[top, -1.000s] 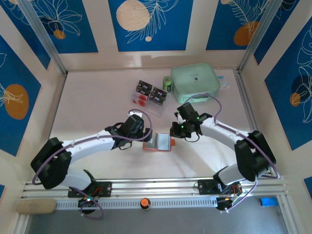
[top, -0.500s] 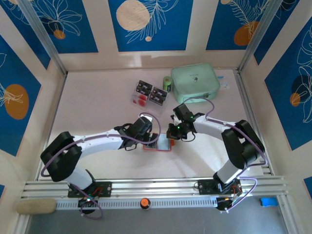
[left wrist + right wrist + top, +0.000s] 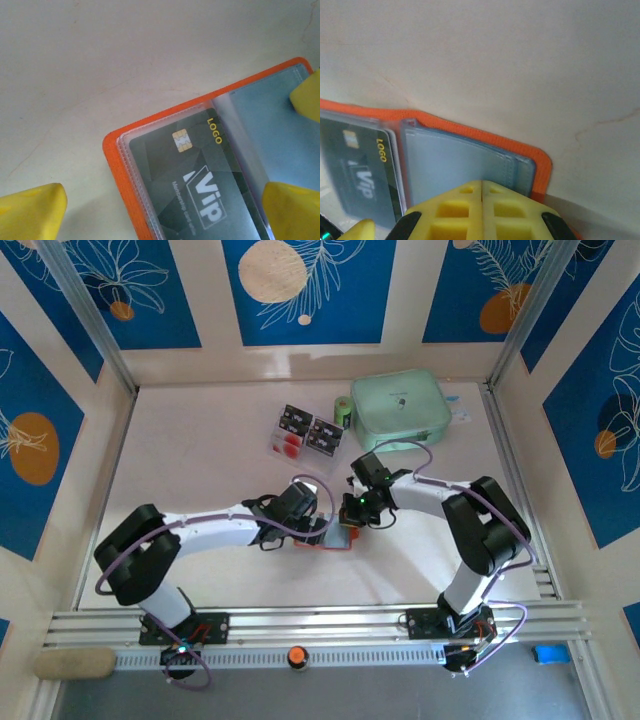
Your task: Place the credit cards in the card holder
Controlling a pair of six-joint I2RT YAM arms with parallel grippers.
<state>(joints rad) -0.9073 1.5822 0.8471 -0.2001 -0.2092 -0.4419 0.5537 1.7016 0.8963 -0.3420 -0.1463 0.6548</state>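
The orange-red card holder [image 3: 335, 539] lies open on the table between both arms. A dark card marked "VIP" [image 3: 200, 192] sits in its clear left sleeve, also seen as the VIP card [image 3: 362, 175]. My left gripper [image 3: 160, 215] is open and hovers over that sleeve and the orange rim [image 3: 117, 170]. My right gripper [image 3: 482, 202] is shut, its joined yellow fingertips pressing on the grey-blue right pocket [image 3: 455, 167]. In the top view the left gripper [image 3: 312, 525] and right gripper [image 3: 350, 517] meet over the holder. The credit cards [image 3: 305, 432], black and white with red, lie at the back.
A mint-green zip pouch [image 3: 400, 405] stands at the back right, with a small green object [image 3: 343, 412] beside it. The table's right side has a metal rail [image 3: 510, 470]. Bare tabletop stretches to the left [image 3: 190, 460].
My left gripper has moved right over the holder's left side. My right gripper has shifted left and down onto the holder's right pocket. The holder stays in place.
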